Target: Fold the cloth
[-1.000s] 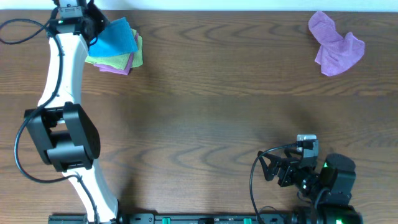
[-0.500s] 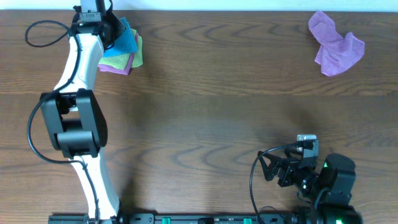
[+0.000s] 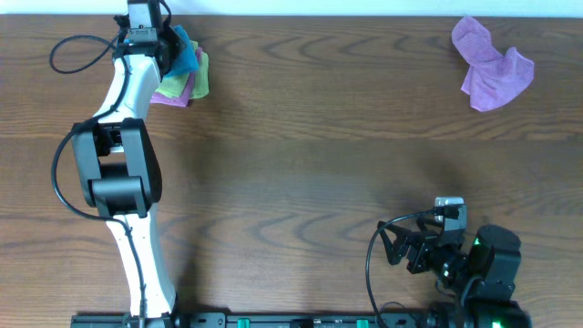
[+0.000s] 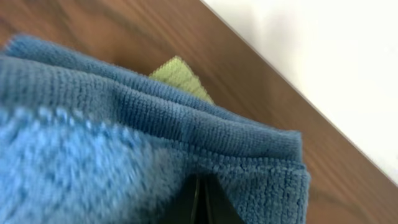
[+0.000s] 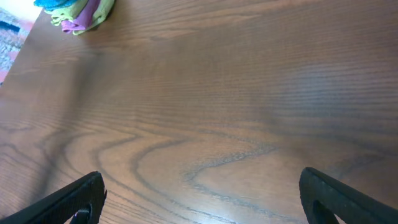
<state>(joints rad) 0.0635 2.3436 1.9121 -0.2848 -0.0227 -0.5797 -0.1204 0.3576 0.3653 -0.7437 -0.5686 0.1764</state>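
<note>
The sky-blue cloth (image 3: 189, 52) lies folded on top of a stack at the far left corner, with a lime-green cloth (image 3: 202, 66) and a lilac cloth (image 3: 175, 92) under it. My left gripper (image 3: 168, 47) is on the blue cloth and covers most of it. In the left wrist view the cloth (image 4: 124, 143) fills the lower left of the frame, and the fingers (image 4: 200, 199) are pressed together with the cloth bunched at their tips. A lime-green corner (image 4: 180, 73) peeks out behind. My right gripper (image 3: 401, 248) is open and empty at the near right, with its fingers (image 5: 202, 193) spread over bare wood.
A second lilac-purple cloth (image 3: 492, 66) lies crumpled at the far right corner. The table's far edge (image 4: 280, 81) runs just behind the stack. The stack also shows in the right wrist view (image 5: 78, 12), far off at the top left.
My left arm has swung to the right over the stack, and less of the blue cloth shows now. The right arm has not moved.
</note>
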